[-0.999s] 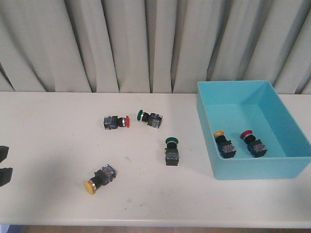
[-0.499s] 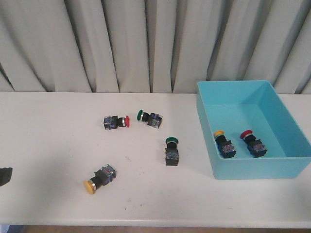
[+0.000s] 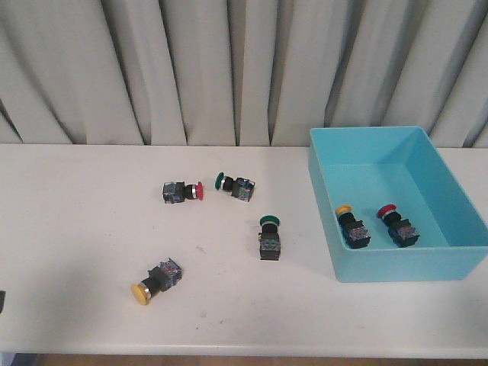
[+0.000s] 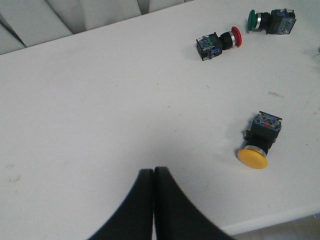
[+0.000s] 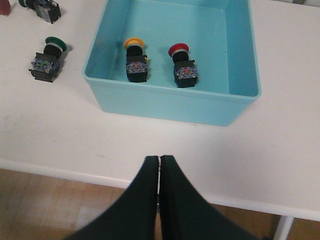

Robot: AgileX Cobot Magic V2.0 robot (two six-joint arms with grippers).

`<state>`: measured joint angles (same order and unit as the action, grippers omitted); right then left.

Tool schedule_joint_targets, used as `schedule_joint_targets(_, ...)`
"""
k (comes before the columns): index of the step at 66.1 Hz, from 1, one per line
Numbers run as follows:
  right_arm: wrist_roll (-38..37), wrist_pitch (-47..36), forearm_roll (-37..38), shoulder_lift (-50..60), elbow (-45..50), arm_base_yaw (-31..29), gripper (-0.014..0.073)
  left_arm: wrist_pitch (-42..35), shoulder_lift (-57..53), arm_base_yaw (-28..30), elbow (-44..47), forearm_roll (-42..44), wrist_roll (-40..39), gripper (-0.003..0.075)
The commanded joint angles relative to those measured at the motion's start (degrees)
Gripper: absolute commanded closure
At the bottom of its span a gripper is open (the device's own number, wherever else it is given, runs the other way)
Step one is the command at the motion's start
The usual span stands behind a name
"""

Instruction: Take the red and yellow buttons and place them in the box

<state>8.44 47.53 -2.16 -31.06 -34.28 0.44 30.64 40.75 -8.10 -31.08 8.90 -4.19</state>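
A red button [image 3: 183, 191] [image 4: 218, 43] lies on its side on the white table, left of centre. A yellow button [image 3: 155, 283] [image 4: 261, 140] lies nearer the front edge. The turquoise box [image 3: 404, 263] [image 5: 170, 107] stands at the right and holds another yellow button [image 3: 352, 226] [image 5: 135, 60] and another red button [image 3: 396, 225] [image 5: 182, 65], both on their sides. My left gripper [image 4: 153, 171] is shut and empty, low over the table's front left, well short of the loose yellow button. My right gripper [image 5: 159, 159] is shut and empty over the table's front edge, in front of the box.
Two green-capped buttons lie on the table: one [image 3: 234, 184] [image 4: 270, 20] beside the loose red button, one [image 3: 269, 237] [image 5: 47, 59] just left of the box. Pleated grey curtains hang behind the table. Wooden floor shows past the front edge.
In the front view my left gripper has slid out past the left edge; only a dark sliver remains at the lower left. Buttons and box have not moved.
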Motion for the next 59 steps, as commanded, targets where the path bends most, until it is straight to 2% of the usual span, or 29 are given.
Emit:
schedule_joint_targets(1, 0.26, -2.87, 0.02, -0.21, -1.54, -0.23, 0.0601, -8.42, -7.41, 2.83, 4.26, -2.02, 0.33, 0.0727)
schedule_joint_targets(10, 0.26, -2.81, 0.03, -0.21, -1.54, -0.23, 0.0601, -17.17, -18.65, 5.87, 15.02, -1.70, 0.33, 0.0727)
schedule_joint_targets(20, 0.26, -2.69, -0.03, -0.21, -1.54, -0.23, 0.0601, -24.77, -30.60, 6.49, 26.29, -1.75, 0.11, 0.0727)
schedule_joint_targets(32, 0.26, -2.64, -0.03, -0.21, -1.54, -0.23, 0.0601, -30.64, -38.90, 6.49, 34.52, -3.20, 0.24, 0.0727)
schedule_joint_targets(42, 0.26, -2.64, -0.03, -0.21, -1.54, -0.23, 0.0601, -27.91, -42.38, 6.49, 35.45, -5.17, 0.36, 0.0727)
schedule_joint_targets(59, 0.26, -2.63, -0.03, -0.21, -1.54, -0.23, 0.0599, -27.91, -42.26, 6.49, 35.45, -4.47, 0.74, 0.0727)
